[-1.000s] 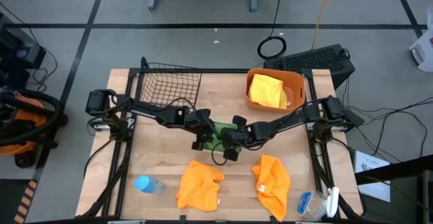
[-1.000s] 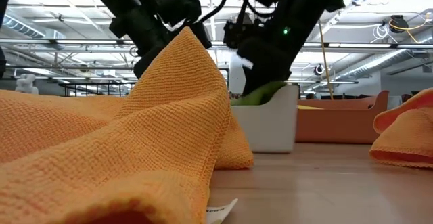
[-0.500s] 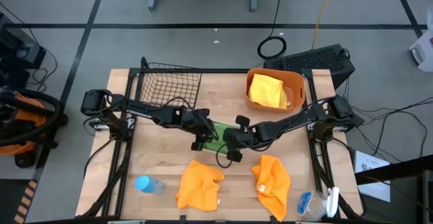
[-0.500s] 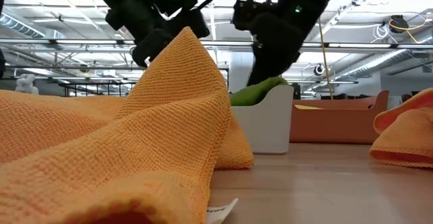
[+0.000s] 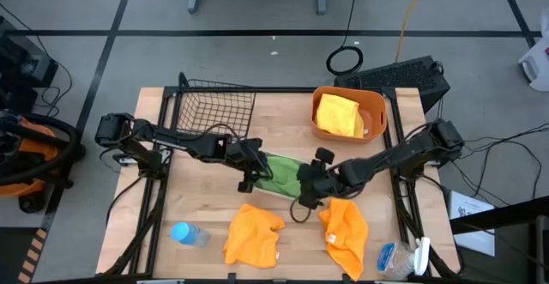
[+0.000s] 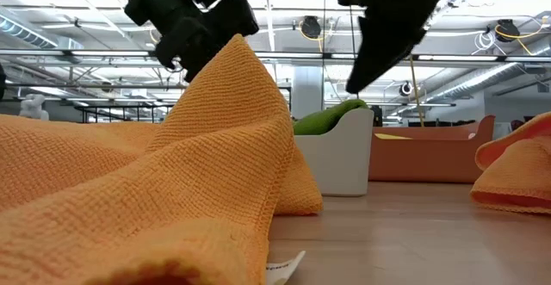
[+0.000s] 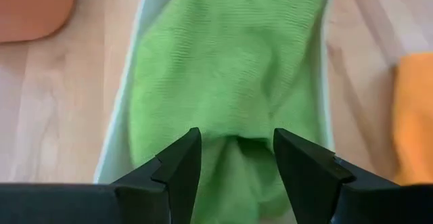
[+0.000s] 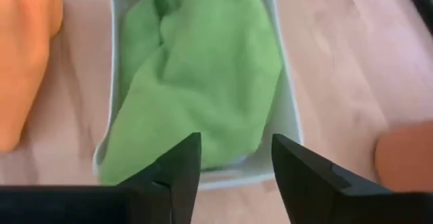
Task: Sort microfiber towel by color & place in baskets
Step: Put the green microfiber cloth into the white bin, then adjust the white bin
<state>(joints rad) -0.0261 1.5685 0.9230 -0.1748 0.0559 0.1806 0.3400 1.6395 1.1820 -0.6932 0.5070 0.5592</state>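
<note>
Two grippers backed off white tray since a second ago: left gripper point(image 5: 250, 171) now at tray's left edge, right gripper point(image 5: 310, 184) at its right, both with fingers spread, holding nothing; green cloths point(image 5: 281, 174) released in tray, green sorting looks done. Wire basket point(image 5: 214, 105), upper left of centre: nothing in it. Orange tub point(image 5: 374, 106), upper right: yellow cloth point(image 5: 337, 114). White tray point(image 7: 122, 126), centre: green cloths. Two orange cloths point(image 5: 254, 234) unsorted, lower centre on table point(image 5: 197, 200)
</note>
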